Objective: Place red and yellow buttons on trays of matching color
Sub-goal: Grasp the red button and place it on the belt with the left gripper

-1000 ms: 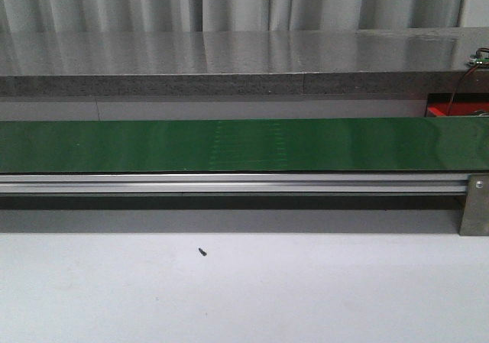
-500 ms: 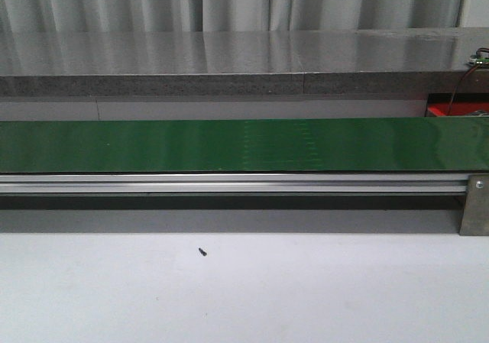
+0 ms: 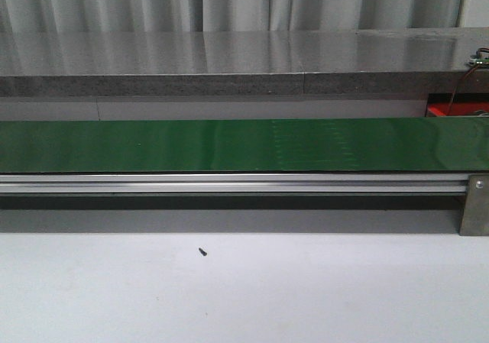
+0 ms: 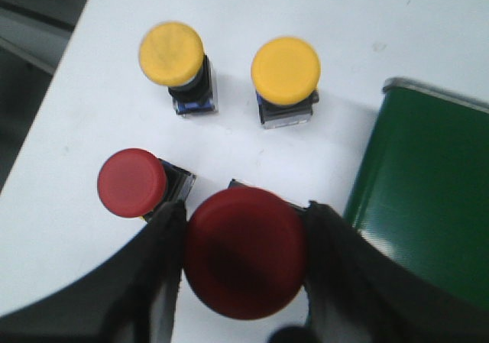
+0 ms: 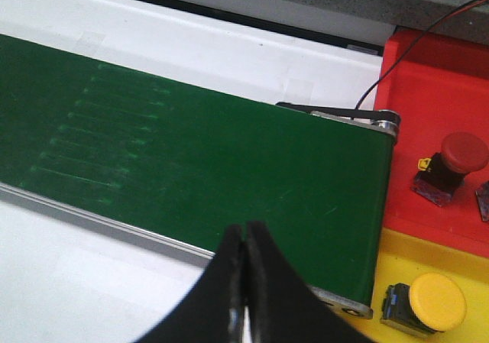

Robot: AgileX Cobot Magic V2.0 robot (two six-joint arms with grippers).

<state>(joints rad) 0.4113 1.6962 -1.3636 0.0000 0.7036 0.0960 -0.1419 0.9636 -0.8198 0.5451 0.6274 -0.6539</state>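
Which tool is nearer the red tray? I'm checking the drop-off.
Right: its tool hangs over the belt beside the red tray. Left tool shows no tray.

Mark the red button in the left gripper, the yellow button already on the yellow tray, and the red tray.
red button [image 4: 243, 251], left wrist view, centre of its cap.
yellow button [image 5: 436, 302], right wrist view, centre of its cap.
red tray [image 5: 428, 83], right wrist view, bare floor.

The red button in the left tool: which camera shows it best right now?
The left wrist view: the large red button fills the foreground between the left tool's fingers, its cap fully visible. The front view shows only the green conveyor belt, and the right wrist view shows another red button on the red tray, not this one.
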